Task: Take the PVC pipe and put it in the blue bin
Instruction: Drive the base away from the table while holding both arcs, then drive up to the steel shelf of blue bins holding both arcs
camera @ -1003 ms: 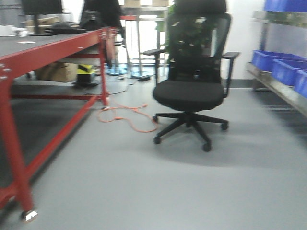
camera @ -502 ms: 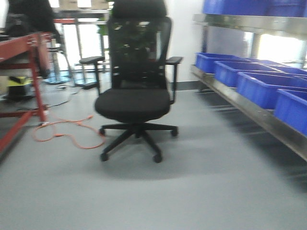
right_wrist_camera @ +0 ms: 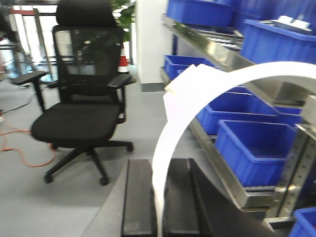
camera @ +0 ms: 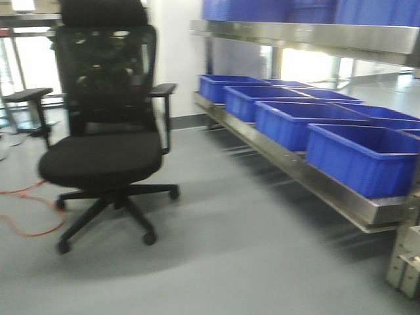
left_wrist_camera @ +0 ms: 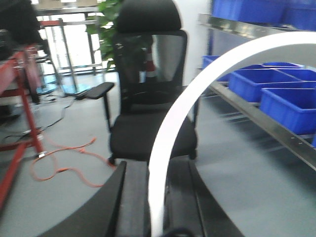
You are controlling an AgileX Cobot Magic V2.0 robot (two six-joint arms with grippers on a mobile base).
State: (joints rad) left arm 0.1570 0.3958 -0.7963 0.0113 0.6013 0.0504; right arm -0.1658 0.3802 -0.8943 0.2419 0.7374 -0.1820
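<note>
The office chair (camera: 98, 157) stands at the left, clear of my path. My left gripper (left_wrist_camera: 158, 168) is clamped on a white PVC pipe (left_wrist_camera: 197, 94), which rises from between the fingers and bows over to the right. My right gripper (right_wrist_camera: 158, 165) pinches pipe the same way, also curving right; I cannot tell whether it is one pipe or two. The blue bins (camera: 359, 157) sit in a row on the low shelf (camera: 341, 197) at the right. That makes my right arm the nearer, and I judge the drop needs a swing rightward.
</note>
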